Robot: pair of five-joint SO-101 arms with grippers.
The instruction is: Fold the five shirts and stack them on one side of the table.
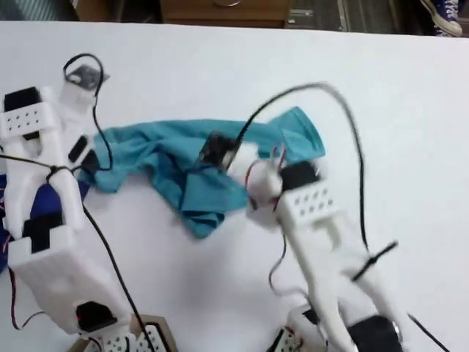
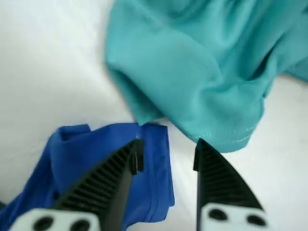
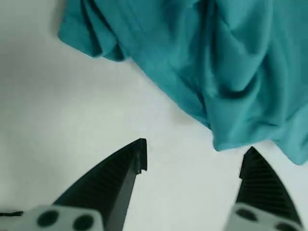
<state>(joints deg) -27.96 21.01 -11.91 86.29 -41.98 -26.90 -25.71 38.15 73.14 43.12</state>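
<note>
A crumpled teal shirt point(image 1: 194, 158) lies in the middle of the white table point(image 1: 381, 95). Part of a blue shirt point(image 1: 45, 198) shows under the left arm at the table's left side. My left gripper point(image 1: 86, 155) hovers at the teal shirt's left end. In the left wrist view it point(image 2: 166, 154) is open, with one finger over the blue shirt point(image 2: 86, 159) and the teal hem point(image 2: 192, 77) just ahead. My right gripper point(image 1: 218, 151) is above the teal shirt's middle. It point(image 3: 195, 154) stands wide open over bare table, beside a teal fold point(image 3: 221, 62), holding nothing.
Black cables point(image 1: 352, 125) loop over the table from both arms. The far and right parts of the table are bare. Wooden furniture point(image 1: 223, 9) and a shoe point(image 1: 443, 16) lie beyond the far edge.
</note>
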